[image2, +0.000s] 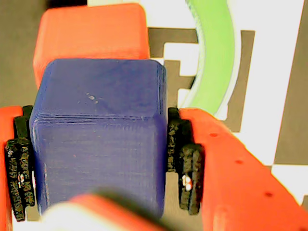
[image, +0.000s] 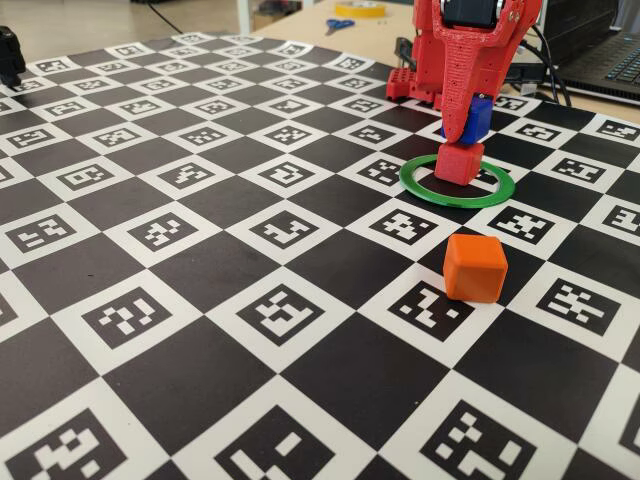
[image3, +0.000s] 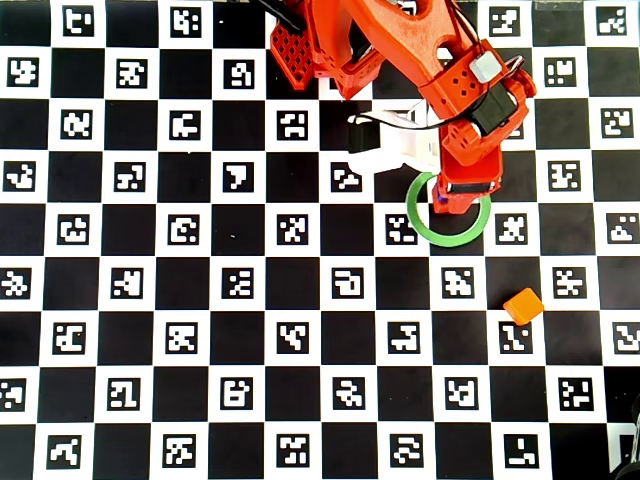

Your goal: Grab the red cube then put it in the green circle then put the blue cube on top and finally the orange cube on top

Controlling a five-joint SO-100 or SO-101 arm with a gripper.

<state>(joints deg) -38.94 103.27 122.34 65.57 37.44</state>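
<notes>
One red cube (image: 459,161), one blue cube (image2: 98,130) gripped, one orange cube (image: 475,267).

A big checkered mat (image: 200,260) lies under me, with black squares and white squares. Each white square has a small black code mark (image: 163,231) on it. Past the far edge of the mat I see a light wooden surface (image: 310,22). Blue scissors (image: 338,24) lie on it, and a yellow tape roll (image: 360,8) sits just beside them. A dark laptop (image: 615,55) sits at the far right, and black cables (image: 548,70) run near it.
</notes>
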